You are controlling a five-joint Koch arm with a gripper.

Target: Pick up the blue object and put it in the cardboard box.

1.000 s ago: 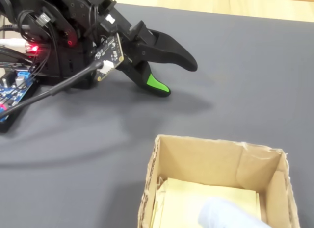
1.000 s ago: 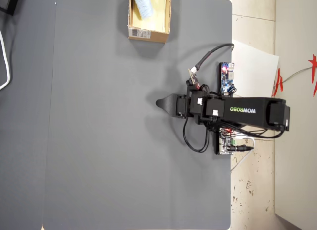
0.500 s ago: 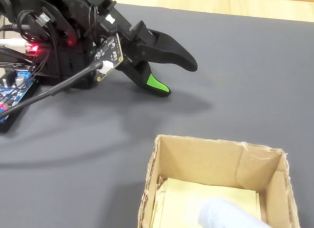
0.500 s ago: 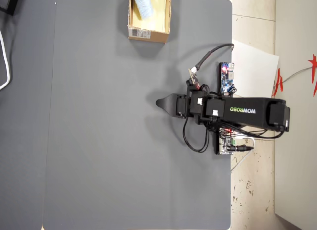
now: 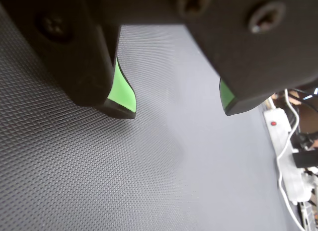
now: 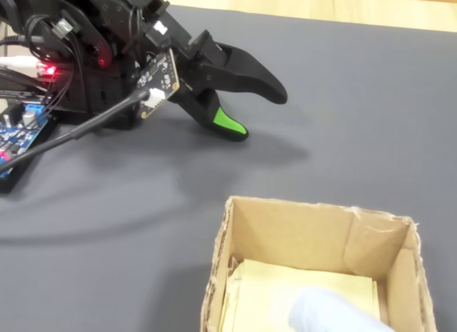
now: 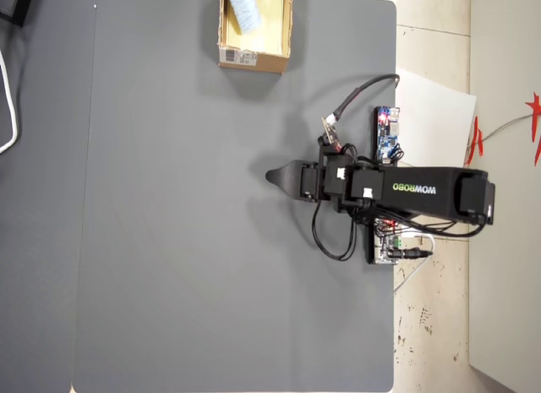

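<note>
I count one box [image 7: 255, 30] and one blue object [image 7: 245, 8]; the blue object lies inside the box, at the left of its floor in the overhead view. The box sits at 12 o'clock on the grey desk [image 7: 186, 241] in that view, its white label on the outer wall facing 6. My one tool [image 5: 176, 107] is spread apart with nothing between the two green-padded tips (the wrist view shows bare mat in the gap). Overhead, the tool [image 7: 272, 177] points toward 9, well apart from the box. In the fixed view the blue object [image 6: 332, 316] shows at the box's [image 6: 314, 232] lower edge.
</note>
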